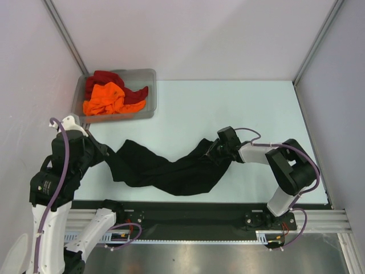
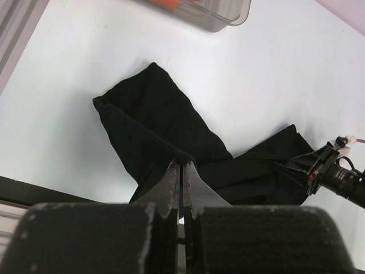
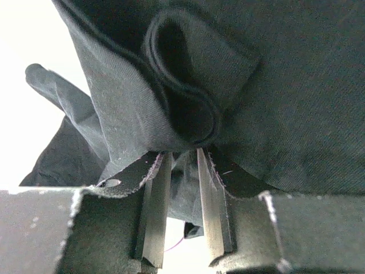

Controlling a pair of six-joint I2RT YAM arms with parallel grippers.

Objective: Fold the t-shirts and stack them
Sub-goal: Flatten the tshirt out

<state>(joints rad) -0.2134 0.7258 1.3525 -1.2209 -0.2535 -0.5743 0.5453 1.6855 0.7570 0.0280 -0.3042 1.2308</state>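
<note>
Black t-shirt [image 1: 165, 168] [image 2: 154, 120] [image 3: 274, 85] is strung out as a rumpled band across the near part of the table [image 1: 239, 108], left to right between both arms, sagging in the middle. Its lowest fold is close to the table's near edge by the dark rail. No chest mark visible, cloth is bunched and twisted. Bare table surface runs from the band to the back wall and out to the right side; less room on the left. Left hand [image 1: 104, 153] [image 2: 181, 165] is at the shirt's left end, fingers pressed together and pinching a fold of the black cloth. Right hand [image 1: 219, 149] [image 3: 181, 157] is at the shirt's right end, fingers parted with a wad of cloth in the gap and a rolled hem just above the tips; can't tell if the pads actually grip it. Orange t-shirt [image 1: 108, 98] and dark red t-shirt [image 1: 105, 78] are crumpled together in the clear grey bin [image 1: 149, 73] at the far left corner, orange nearer the front, red behind. Bin is well apart from the black shirt.
</note>
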